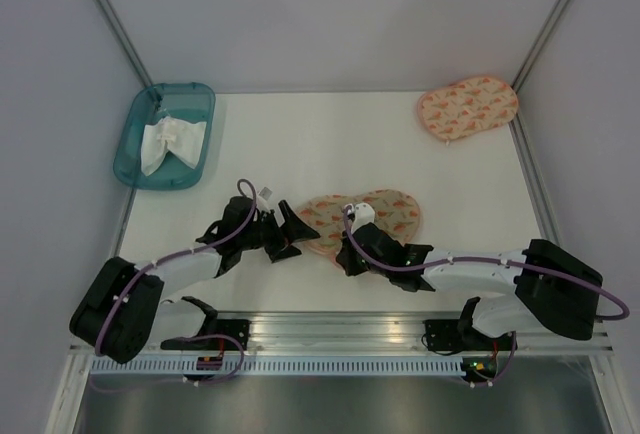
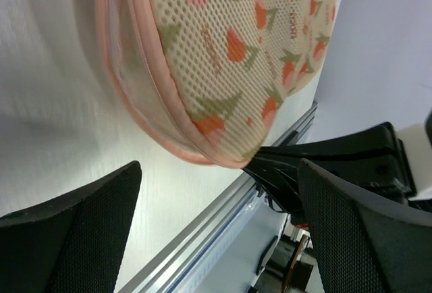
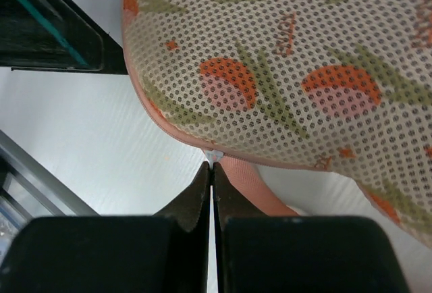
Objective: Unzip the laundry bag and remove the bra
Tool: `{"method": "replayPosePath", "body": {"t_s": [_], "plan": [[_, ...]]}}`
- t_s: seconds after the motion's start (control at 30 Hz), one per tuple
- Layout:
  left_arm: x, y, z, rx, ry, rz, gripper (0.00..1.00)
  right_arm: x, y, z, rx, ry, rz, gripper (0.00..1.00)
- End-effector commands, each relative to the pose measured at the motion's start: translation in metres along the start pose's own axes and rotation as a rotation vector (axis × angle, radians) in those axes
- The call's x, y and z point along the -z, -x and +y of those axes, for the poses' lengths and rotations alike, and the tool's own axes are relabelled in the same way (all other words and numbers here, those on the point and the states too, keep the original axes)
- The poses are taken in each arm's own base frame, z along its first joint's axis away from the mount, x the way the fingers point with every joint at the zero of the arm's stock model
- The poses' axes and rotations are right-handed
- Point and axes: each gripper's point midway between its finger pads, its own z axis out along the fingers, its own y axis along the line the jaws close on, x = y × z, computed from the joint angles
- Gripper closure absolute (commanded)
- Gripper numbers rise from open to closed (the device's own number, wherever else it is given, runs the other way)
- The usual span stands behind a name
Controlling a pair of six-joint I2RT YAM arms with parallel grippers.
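The laundry bag (image 1: 372, 214), a peach mesh pouch with orange-red tulip print, lies flat near the table's front middle. In the right wrist view the bag (image 3: 290, 63) fills the top, and my right gripper (image 3: 212, 169) is shut on the small white zipper pull (image 3: 214, 155) at its pink edge. In the top view the right gripper (image 1: 347, 257) sits at the bag's near edge. My left gripper (image 1: 298, 234) is open and empty at the bag's left end; in its wrist view (image 2: 219, 192) the bag's end (image 2: 223, 57) lies just beyond the spread fingers (image 2: 81, 232). The bra is hidden.
A second peach printed pouch (image 1: 467, 107) lies at the back right. A teal tray (image 1: 135, 149) at the back left holds a white tissue-like cloth (image 1: 170, 141). An aluminium rail (image 1: 340, 329) runs along the front edge. Grey walls enclose the table.
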Motion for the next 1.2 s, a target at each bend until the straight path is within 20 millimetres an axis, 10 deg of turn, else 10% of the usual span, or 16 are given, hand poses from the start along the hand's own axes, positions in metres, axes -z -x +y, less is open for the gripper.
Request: {"method": "replayPosePath", "body": {"t_s": [0.0, 0.47, 0.57, 0.7, 1.17], "plan": [[0.011, 0.01, -0.011, 0.059, -0.041, -0.112, 0.0, -0.006, 0.018, 0.034, 0.002, 0.137, -0.04, 1.0], [-0.009, -0.002, -0.021, 0.106, -0.064, -0.058, 0.03, -0.004, 0.034, 0.073, -0.001, 0.32, -0.09, 1.0], [-0.011, 0.004, -0.026, 0.085, -0.086, -0.082, 0.24, -0.002, 0.032, 0.077, 0.009, 0.341, -0.067, 1.0], [-0.015, 0.011, -0.03, 0.07, -0.083, -0.095, 0.95, -0.002, 0.03, 0.064, 0.019, 0.272, -0.053, 1.0], [-0.015, 0.04, -0.031, 0.02, -0.014, -0.139, 0.98, 0.023, -0.003, -0.016, 0.022, -0.078, 0.046, 1.0]]}}
